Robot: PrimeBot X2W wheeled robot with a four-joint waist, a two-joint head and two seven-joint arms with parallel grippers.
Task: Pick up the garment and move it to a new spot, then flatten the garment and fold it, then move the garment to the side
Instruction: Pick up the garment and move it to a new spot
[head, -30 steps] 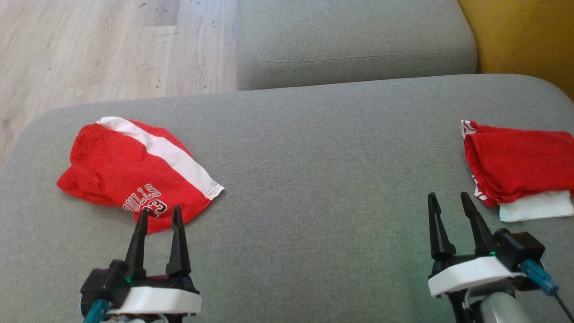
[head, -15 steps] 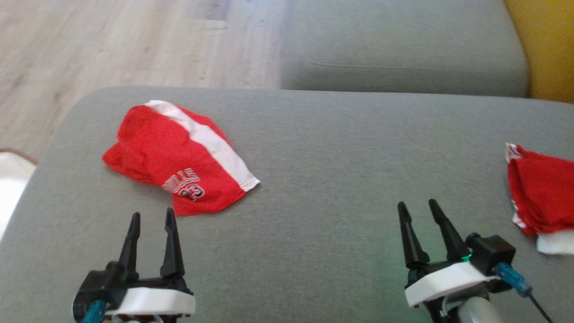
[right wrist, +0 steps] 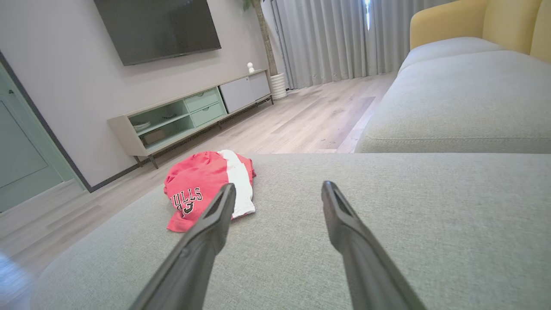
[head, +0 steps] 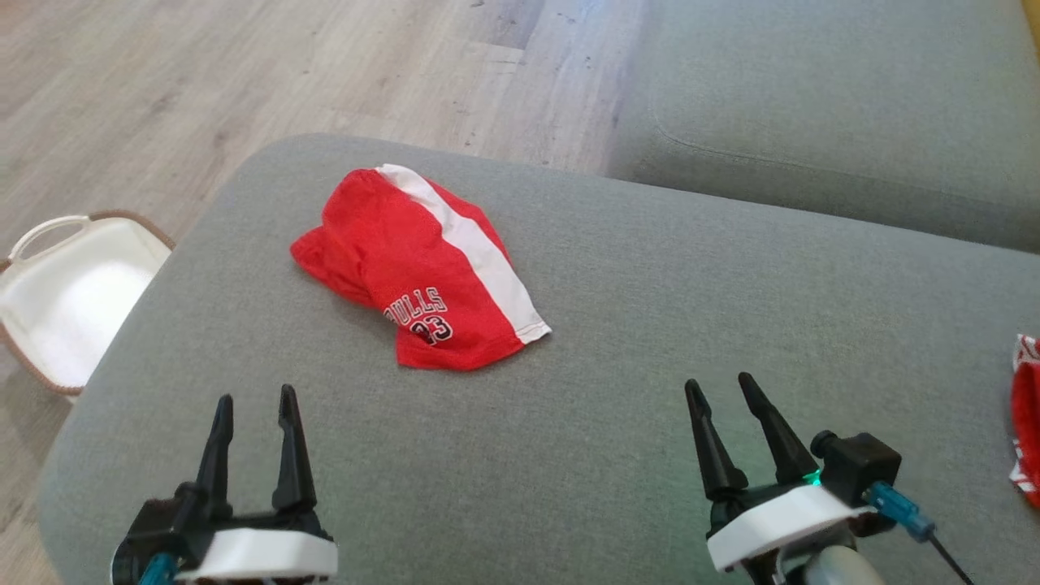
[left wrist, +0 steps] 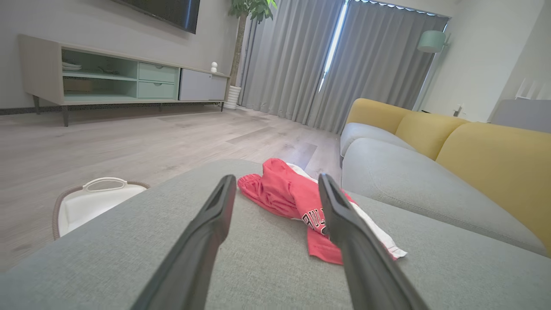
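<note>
A crumpled red garment [head: 414, 268] with a white stripe and "BULLS 23" lettering lies on the grey sofa cushion [head: 617, 341], left of centre. My left gripper [head: 252, 400] stands open near the front edge, short of the garment and to its left. My right gripper [head: 719, 386] is open too, well to the garment's right. In the left wrist view the garment [left wrist: 284, 193] lies just beyond the open left gripper [left wrist: 275, 183]. The right wrist view has the garment [right wrist: 202, 185] ahead and left of the open right gripper [right wrist: 279, 187]. Nothing is held.
Another red garment [head: 1025, 422] lies at the cushion's right edge. A white basket [head: 57, 301] stands on the wooden floor [head: 203, 89] left of the sofa. A second grey cushion [head: 837, 122] lies behind, with yellow backrests [left wrist: 482, 150] beyond it.
The head camera has turned left, so the whole view shifted right and the basket came into view. Both grippers stay open and empty, the left one now further from the garment.
</note>
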